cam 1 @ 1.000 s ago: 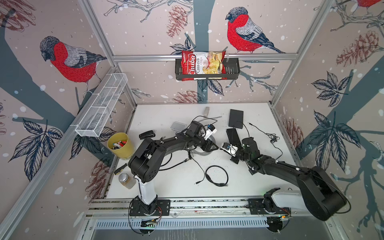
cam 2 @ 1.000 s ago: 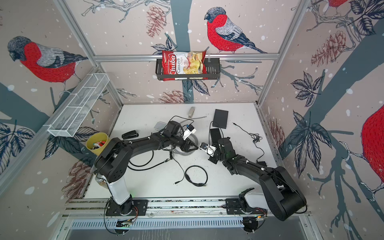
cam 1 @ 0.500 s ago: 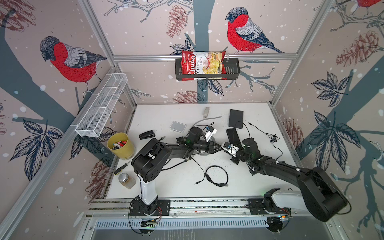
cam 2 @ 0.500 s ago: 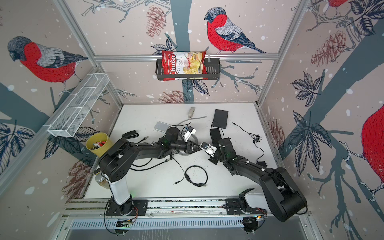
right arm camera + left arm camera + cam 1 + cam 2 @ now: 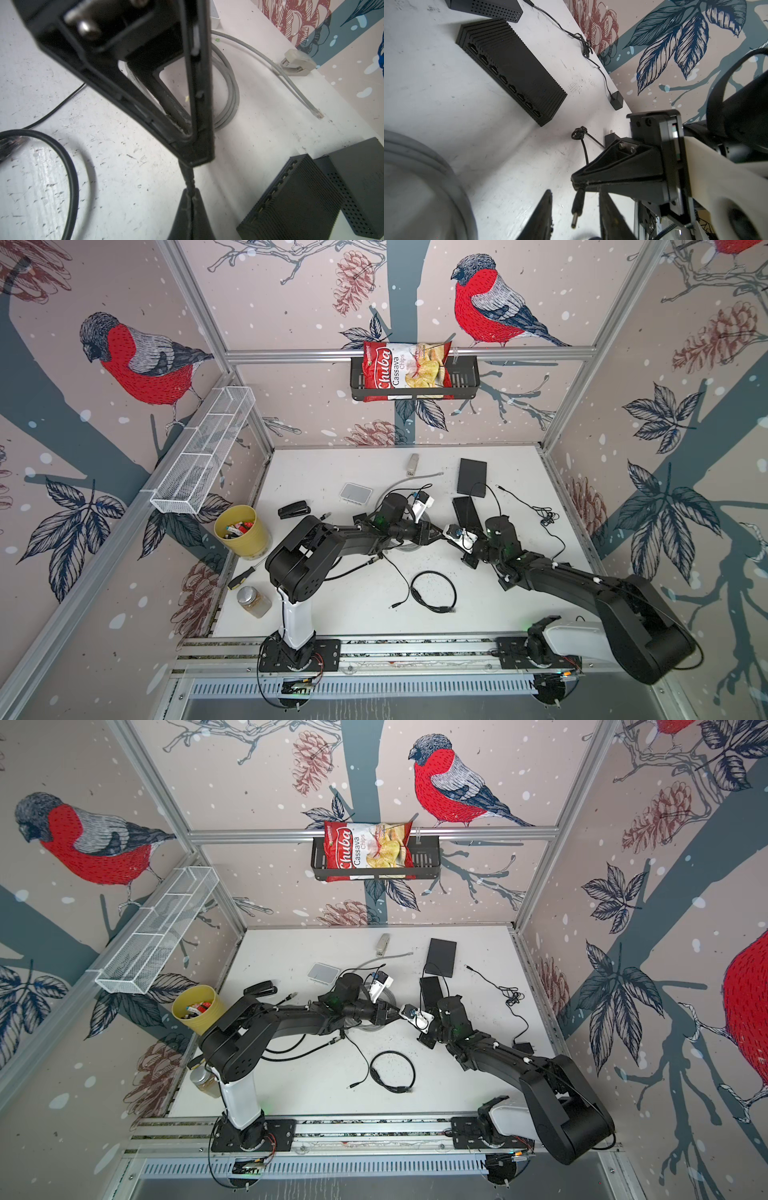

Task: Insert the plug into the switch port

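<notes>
Two arms point(image 5: 332, 539) point(image 5: 582, 580); one ribbed black switch point(image 5: 463, 508) with eight ports point(image 5: 503, 79); one perforated black box point(image 5: 472, 477); one white box point(image 5: 355, 492). Two staplers point(image 5: 294, 510) point(image 5: 412, 464); one yellow cup point(image 5: 245, 539); one jar point(image 5: 253, 601); one screwdriver point(image 5: 241, 577); one chip bag point(image 5: 405, 371); one barrel plug point(image 5: 576, 207).

This is a robotics lab cell: an aluminium frame point(image 5: 291, 356) boxes in a scuffed white bench point(image 5: 332, 614), with bird-print panels point(image 5: 145, 364) for walls. A left arm point(image 5: 316, 547) and a right arm point(image 5: 582, 585) stand mounted on a rail point(image 5: 415, 649) along the front edge. Loose cables point(image 5: 73, 182) and a switch point(image 5: 467, 512) lie on the bench, and a wire basket point(image 5: 203, 452) hangs off the wall.
</notes>
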`<move>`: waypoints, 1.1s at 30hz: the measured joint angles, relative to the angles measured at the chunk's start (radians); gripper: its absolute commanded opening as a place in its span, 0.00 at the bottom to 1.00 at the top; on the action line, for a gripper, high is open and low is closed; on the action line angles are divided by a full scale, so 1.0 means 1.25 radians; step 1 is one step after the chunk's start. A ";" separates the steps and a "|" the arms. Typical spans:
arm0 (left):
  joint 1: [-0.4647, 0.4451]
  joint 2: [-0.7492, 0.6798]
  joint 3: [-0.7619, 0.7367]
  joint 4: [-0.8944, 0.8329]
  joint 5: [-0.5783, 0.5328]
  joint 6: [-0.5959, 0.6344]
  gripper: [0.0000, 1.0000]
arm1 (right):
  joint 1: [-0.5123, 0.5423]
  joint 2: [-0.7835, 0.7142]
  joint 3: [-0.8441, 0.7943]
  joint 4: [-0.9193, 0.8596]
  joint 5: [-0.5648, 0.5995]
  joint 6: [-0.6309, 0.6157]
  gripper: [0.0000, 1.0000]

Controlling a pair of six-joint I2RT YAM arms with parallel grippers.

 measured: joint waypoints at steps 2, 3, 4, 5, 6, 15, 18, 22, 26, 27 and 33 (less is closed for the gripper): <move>-0.006 0.004 0.009 -0.009 -0.002 0.008 0.26 | 0.000 0.000 0.000 0.000 0.000 0.000 0.04; -0.011 0.004 0.013 -0.018 -0.006 0.016 0.26 | 0.000 0.000 0.000 0.000 0.000 0.000 0.04; -0.015 0.004 0.015 -0.021 -0.009 0.022 0.26 | 0.000 0.000 0.000 0.000 0.000 0.000 0.04; -0.017 0.004 0.016 -0.023 -0.013 0.024 0.26 | 0.000 -0.001 0.000 0.000 0.000 0.000 0.04; -0.020 0.004 0.015 -0.027 -0.014 0.027 0.26 | 0.000 -0.001 0.000 0.000 0.000 0.000 0.04; -0.020 0.005 0.012 -0.042 -0.030 0.038 0.18 | -0.001 -0.002 -0.001 0.001 0.000 0.002 0.04; -0.020 0.005 0.012 -0.041 -0.027 0.042 0.11 | -0.001 -0.002 -0.001 0.000 0.000 0.003 0.05; -0.020 0.005 0.012 -0.040 -0.015 0.043 0.10 | -0.001 -0.002 -0.001 0.000 0.001 0.003 0.13; -0.017 0.005 0.018 -0.058 -0.014 0.057 0.09 | 0.000 -0.002 -0.001 0.005 0.001 0.003 0.19; -0.015 0.005 0.023 -0.066 -0.011 0.064 0.09 | 0.000 -0.002 -0.001 0.005 0.001 0.003 0.19; -0.013 0.011 0.070 -0.135 0.014 0.111 0.09 | 0.012 -0.006 0.009 0.002 0.003 -0.001 0.17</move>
